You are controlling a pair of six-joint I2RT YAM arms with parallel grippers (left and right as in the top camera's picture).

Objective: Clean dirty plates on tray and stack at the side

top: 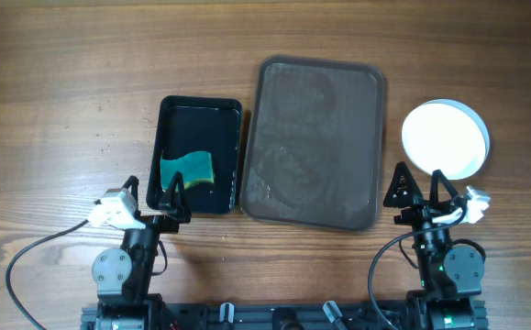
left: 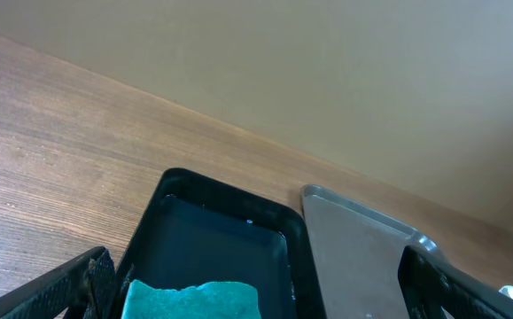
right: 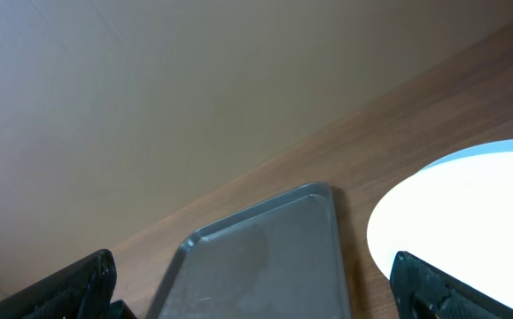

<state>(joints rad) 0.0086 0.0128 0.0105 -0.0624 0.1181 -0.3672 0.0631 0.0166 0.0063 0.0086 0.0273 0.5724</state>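
Both end effectors sit low in the overhead frame with fingers spread apart and nothing between them, the left end effector (top: 155,197) at lower left, the right end effector (top: 419,188) at lower right. No plate lies on the tray (top: 315,147), a dark brown rectangle at centre frame with its long axis running top to bottom. The plates (top: 446,137) rest on the bench (top: 63,92) at the right of the frame, just beside the tray's right rim and apart from it. The top face is plain white with no blue smear, and how many are stacked cannot be told from above. The stack lies just up and to the right of the right end effector, so the right arm is clearly the nearer; the left arm is well apart, across the tray. A teal sponge (top: 187,170) lies in the small black tray (top: 167,110) directly above the left end effector. Judging by the bare tray, the job looks finished or nearly so.
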